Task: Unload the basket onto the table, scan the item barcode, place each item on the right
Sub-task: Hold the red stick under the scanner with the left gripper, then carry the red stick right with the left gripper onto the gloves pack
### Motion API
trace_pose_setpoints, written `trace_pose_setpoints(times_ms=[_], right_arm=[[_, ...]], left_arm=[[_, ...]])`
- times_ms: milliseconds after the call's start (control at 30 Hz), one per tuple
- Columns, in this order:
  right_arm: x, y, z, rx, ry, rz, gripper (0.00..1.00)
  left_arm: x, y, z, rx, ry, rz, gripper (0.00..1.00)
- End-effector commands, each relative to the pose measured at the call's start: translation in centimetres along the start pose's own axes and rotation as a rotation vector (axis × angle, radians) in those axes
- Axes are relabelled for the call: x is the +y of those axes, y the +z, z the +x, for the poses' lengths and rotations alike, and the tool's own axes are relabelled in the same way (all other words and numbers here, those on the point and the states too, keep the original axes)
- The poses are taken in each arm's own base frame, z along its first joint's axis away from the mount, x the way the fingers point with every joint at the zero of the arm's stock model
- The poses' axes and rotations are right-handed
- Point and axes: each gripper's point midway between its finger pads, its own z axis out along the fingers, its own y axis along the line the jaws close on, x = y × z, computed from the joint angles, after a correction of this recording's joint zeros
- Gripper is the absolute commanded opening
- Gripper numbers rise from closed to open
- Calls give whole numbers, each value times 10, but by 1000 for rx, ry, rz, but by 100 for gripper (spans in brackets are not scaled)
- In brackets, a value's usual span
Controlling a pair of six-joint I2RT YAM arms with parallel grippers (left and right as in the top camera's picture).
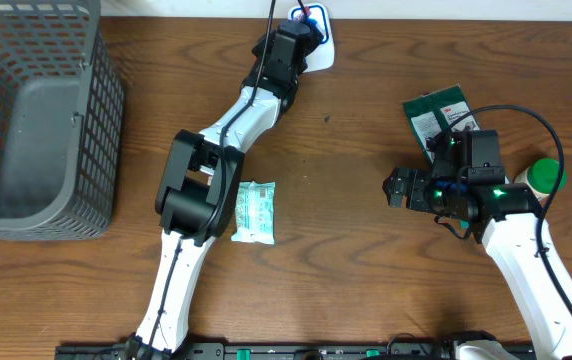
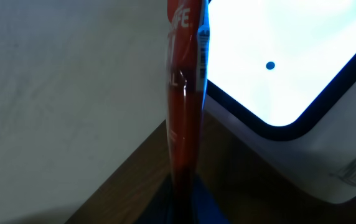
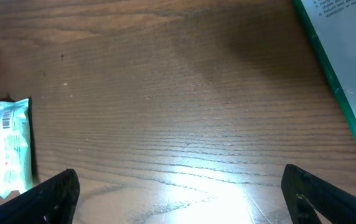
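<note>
My left gripper (image 1: 300, 30) reaches to the back of the table and is shut on the item, a thin red packet (image 2: 184, 93) seen edge-on in the left wrist view. The packet stands right beside the white scanner (image 1: 322, 48), whose bright window (image 2: 277, 56) glows just to its right. A strip of barcode print (image 2: 203, 43) runs along the packet's edge on the scanner side. Over bare wood at the right, my right gripper (image 1: 394, 188) stands open, its dark fingertips (image 3: 53, 196) wide apart with nothing between them.
A grey mesh basket (image 1: 36, 120) stands at the far left. A teal-and-white packet (image 1: 254, 212) lies mid-table next to the left arm. A green packet (image 1: 436, 115) and a green-capped bottle (image 1: 544, 175) sit by the right arm.
</note>
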Motion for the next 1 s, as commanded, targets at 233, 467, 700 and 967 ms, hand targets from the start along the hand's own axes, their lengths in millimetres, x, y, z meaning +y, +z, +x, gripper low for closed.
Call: trace_pose_setpoints(times_ms=[233, 467, 700, 967], right_arm=[[-1, -3, -4, -15, -8, 5, 99], [-2, -3, -4, -15, -8, 5, 99], [5, -4, -1, 1, 0, -34, 99], [-4, -60, -48, -139, 50, -54, 92]], left_arm=[[50, -61, -61, -78, -238, -60, 7], [57, -153, -81, -13, -519, 140, 7], [12, -229, -71, 137, -641, 529, 7], [-63, -258, -63, 337, -850, 839, 7]])
